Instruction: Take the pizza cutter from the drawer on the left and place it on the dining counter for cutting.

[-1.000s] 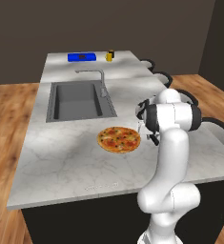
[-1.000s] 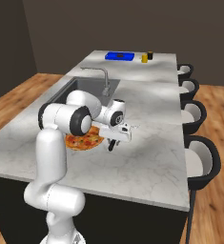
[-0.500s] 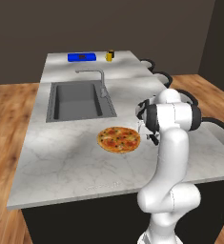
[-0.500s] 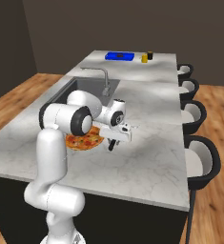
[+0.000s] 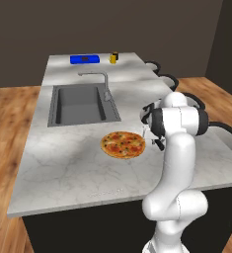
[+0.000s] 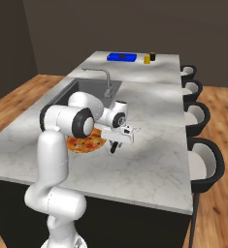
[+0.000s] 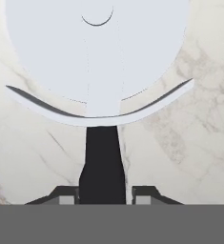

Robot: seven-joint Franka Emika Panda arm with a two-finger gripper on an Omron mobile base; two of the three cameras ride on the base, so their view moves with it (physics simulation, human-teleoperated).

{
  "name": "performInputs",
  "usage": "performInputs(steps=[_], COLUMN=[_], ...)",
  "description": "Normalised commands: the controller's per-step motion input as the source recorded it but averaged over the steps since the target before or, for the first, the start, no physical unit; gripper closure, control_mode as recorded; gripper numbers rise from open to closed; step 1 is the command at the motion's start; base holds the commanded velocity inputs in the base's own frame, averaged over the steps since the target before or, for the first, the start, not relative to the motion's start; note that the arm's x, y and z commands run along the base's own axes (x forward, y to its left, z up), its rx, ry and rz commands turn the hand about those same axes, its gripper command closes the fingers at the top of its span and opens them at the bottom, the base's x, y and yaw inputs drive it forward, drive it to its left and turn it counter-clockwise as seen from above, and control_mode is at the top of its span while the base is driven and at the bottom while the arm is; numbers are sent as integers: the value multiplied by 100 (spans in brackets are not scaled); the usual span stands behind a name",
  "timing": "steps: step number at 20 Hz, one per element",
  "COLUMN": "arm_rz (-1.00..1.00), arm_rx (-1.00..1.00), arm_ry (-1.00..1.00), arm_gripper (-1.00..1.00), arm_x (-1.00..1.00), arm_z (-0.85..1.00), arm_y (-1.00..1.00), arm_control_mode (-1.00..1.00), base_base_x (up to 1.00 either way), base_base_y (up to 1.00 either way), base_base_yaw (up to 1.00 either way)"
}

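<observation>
Dark walls and a warm wooden floor are framing the dining counter (image 5: 63,163), a large island whose grey-white marble top is being shown as smooth, veined and faintly glossy above a dark base. Set into that top, on the far side of the pizza, a rectangular dark sink (image 5: 80,104) is being overlooked by a slim bent metal faucet (image 5: 103,81). The pizza (image 5: 123,145), a flat round disc with an orange crust and mottled red topping, is being used here as the landmark: the gripper (image 6: 116,144) is being held just beside its edge, on the side towards the black stools, low over the marble. In the hand view the pizza cutter (image 7: 100,71) is being left with its short, straight, matt black handle loose between the two opened dark fingertips, its pale round wheel blade pointing away from the hand over bare marble next to the pizza. Judging by this, the fetching from the drawer is being treated as done, and with the cutter let go, the drawing away of the hand is being left; whether the wheel is already touching the top cannot be told. Well beyond the pizza, at the far end of the island, a flat blue box (image 5: 84,59) and a small yellow jar (image 5: 114,58) are being left standing.
</observation>
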Motion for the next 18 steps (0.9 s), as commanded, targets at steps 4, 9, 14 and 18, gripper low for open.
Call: performInputs(steps=[4,9,14,18], arm_rz=[0,0,0,0], arm_rx=[0,0,0,0], arm_ry=[0,0,-7,-9], arm_gripper=[-100,-100,-100,-100], arm_x=[0,0,-7,-39], arm_z=[0,3,47,98], arm_y=[0,0,0,0], arm_control_mode=[-100,-100,-100,-100], base_base_x=[0,0,0,0], base_base_y=[0,0,0,0], base_base_yaw=[0,0,0,0])
